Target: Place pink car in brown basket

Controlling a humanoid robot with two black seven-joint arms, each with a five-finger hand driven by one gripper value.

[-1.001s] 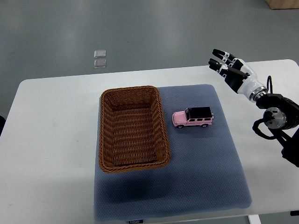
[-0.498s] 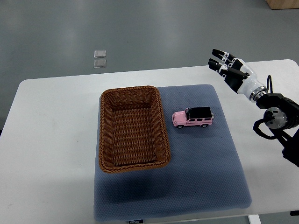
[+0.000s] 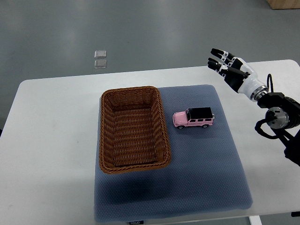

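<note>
Right hand high at the table's far right edge, pink car apart from it on the mat.

The white-and-black right hand (image 3: 228, 68) hovers with fingers spread, grasping nothing; the small pink toy car with a black roof (image 3: 193, 117) sits well apart, nearer and to its left, on the blue-grey textured mat (image 3: 201, 178); the brown rectangular wicker basket (image 3: 133, 129) lies just beside the car's left, on the same mat.

We see a brown basket (image 3: 133, 129) of woven wicker, rough and ribbed, far to the left of the right hand (image 3: 229, 70). Nearer to this hand, the pink car (image 3: 193, 117) looks like glossy painted plastic or metal with a black shiny roof. Both lie on a blue-grey mat (image 3: 206, 178) with dotted, matt texture. The table (image 3: 51, 154) is smooth white. The hand shows glossy white and black plastic shells.
</note>
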